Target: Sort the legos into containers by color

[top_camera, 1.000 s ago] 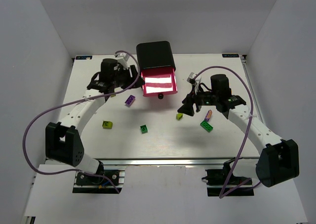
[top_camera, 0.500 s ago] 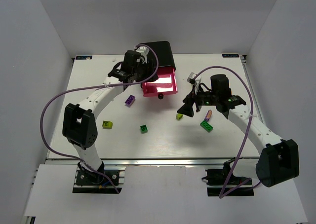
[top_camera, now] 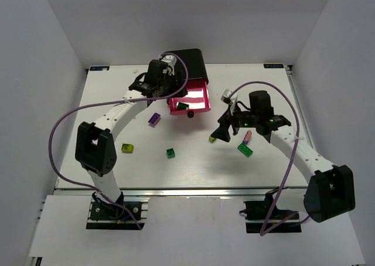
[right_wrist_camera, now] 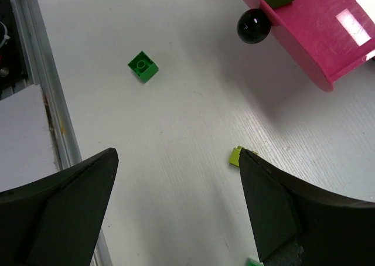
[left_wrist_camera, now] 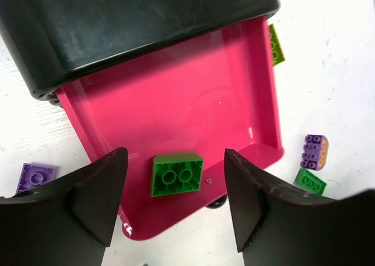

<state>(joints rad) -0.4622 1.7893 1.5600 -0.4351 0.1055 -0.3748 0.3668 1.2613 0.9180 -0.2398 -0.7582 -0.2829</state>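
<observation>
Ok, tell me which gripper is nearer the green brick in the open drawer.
Left. The left gripper hovers directly over the green brick; the right gripper is over the table.

Magenta drawer (left_wrist_camera: 193,102); green lego (left_wrist_camera: 177,174); black cabinet (left_wrist_camera: 129,26); white table (right_wrist_camera: 193,160).

Glossy magenta plastic drawer (left_wrist_camera: 234,90) stands pulled out of its black rounded cabinet (left_wrist_camera: 135,20), with a green studded brick (left_wrist_camera: 177,174) lying inside near the front; purple brick (top_camera: 154,119), lime brick (top_camera: 127,148) and small green brick (top_camera: 170,153) lie scattered outside
</observation>
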